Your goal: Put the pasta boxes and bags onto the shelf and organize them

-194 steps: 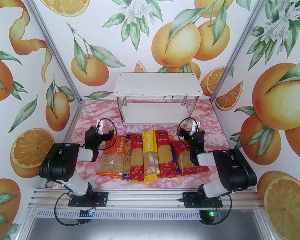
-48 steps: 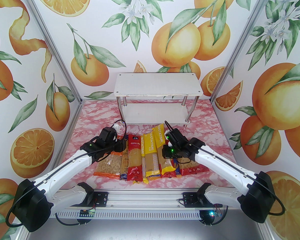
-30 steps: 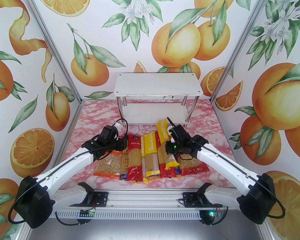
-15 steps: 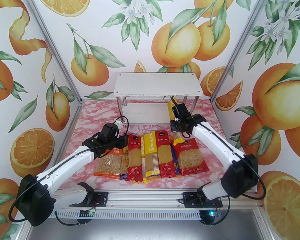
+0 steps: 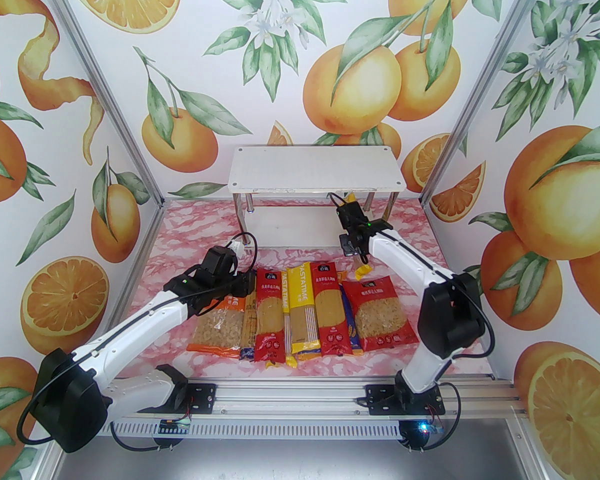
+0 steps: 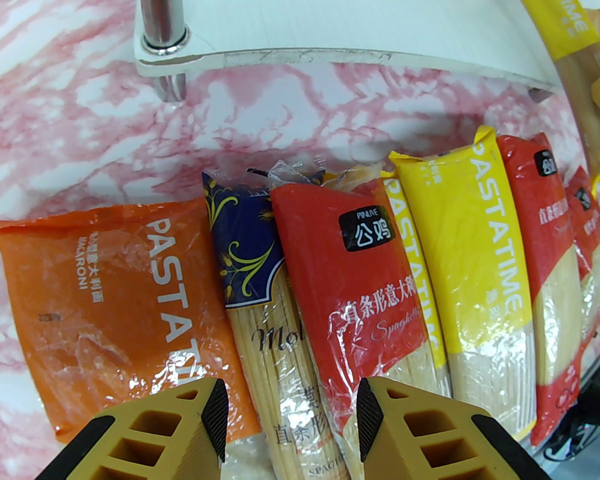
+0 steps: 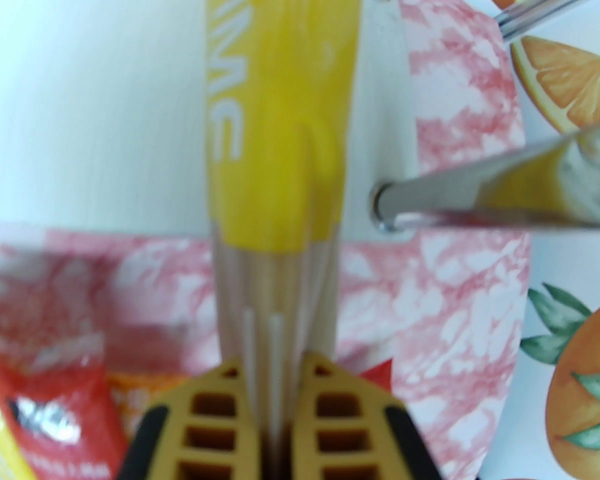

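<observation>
Right gripper (image 7: 272,368) is clamped on a yellow spaghetti pack (image 7: 280,118) whose far end sits over the lower board of the shelf (image 7: 80,93), right side, so next it probably needs sliding in and letting go; left gripper (image 6: 292,403) hovers half-open over the dark blue pack (image 6: 252,268).

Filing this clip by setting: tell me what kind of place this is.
Probably a staged robot test booth: orange-print walls, robot arms bolted to an aluminium rail, small shelf on a pink marbled table.

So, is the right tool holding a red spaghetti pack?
No, the right tool is shut on a yellow PASTATIME spaghetti pack, its far end over the shelf's white board.
</observation>
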You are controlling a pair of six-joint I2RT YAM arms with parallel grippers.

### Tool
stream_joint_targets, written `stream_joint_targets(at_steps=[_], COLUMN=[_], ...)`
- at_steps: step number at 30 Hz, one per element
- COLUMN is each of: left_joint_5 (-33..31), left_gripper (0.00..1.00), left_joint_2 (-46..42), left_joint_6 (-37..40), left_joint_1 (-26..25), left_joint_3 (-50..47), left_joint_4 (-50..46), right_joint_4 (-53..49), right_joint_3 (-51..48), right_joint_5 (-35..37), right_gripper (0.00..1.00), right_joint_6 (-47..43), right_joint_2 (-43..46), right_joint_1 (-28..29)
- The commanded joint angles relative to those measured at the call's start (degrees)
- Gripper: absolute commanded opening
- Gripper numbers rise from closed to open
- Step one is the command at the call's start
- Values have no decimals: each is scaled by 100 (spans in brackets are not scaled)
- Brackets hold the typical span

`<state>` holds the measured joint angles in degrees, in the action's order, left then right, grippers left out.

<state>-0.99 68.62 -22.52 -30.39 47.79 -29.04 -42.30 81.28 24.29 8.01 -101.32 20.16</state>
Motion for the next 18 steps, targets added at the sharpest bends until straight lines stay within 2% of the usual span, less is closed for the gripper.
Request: stream_joint_targets(at_steps=[1,11,18], left_joint_5=[-84,-173,-273], left_gripper=[48,48,48], left_joint_2=[-2,-60,-128], left_joint_6=[11,29,3], left_joint_1=[33,42,51], left_joint_3=[222,223,194], left_joint_4=[-76,-200,-296], right_joint_4=[948,1336,1330], right_joint_3=[488,1012,1356], right_joint_5=[883,1247,629], right_gripper=[0,0,0], right_joint_6=[-202,-423,-84], right_joint_2=[-35,-730,-1161], right_joint_1=[-31,-82,-301])
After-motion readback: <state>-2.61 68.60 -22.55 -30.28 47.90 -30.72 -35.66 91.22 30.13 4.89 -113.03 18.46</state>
